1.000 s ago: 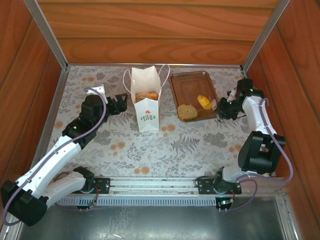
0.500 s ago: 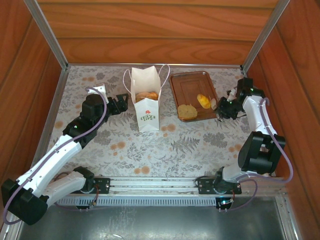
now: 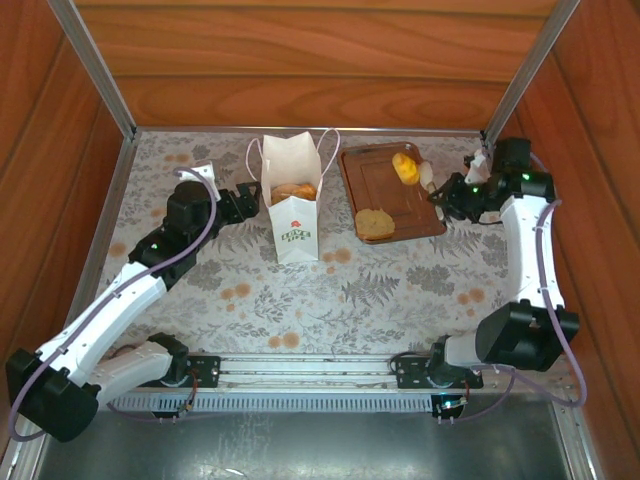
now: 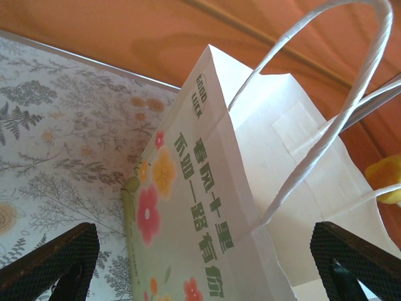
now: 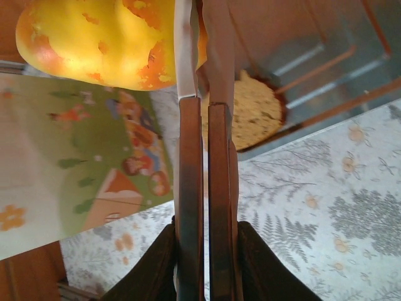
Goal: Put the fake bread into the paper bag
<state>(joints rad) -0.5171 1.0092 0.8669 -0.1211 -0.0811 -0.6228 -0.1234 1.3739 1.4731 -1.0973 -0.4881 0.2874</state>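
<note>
- I'm holding the left gripper point(image 3: 248, 198) spread wide at the left side of the paper bag point(image 3: 296, 228), one finger on either side of its edge. It's bracing the bag; I can't tell if it's touching.
- Some bread point(image 3: 295, 190) is lying inside the open bag.
- A round bun point(image 3: 375, 222) is waiting on the tray point(image 3: 375, 180).
- The right gripper point(image 3: 428, 182) is clamped tight, pinching the yellow bread point(image 3: 405, 166) with tongs over the tray's far end.
- I'm planning to carry it high, clear the handles point(image 4: 348, 94) and release over the opening. The thin pinch could slip.
</note>
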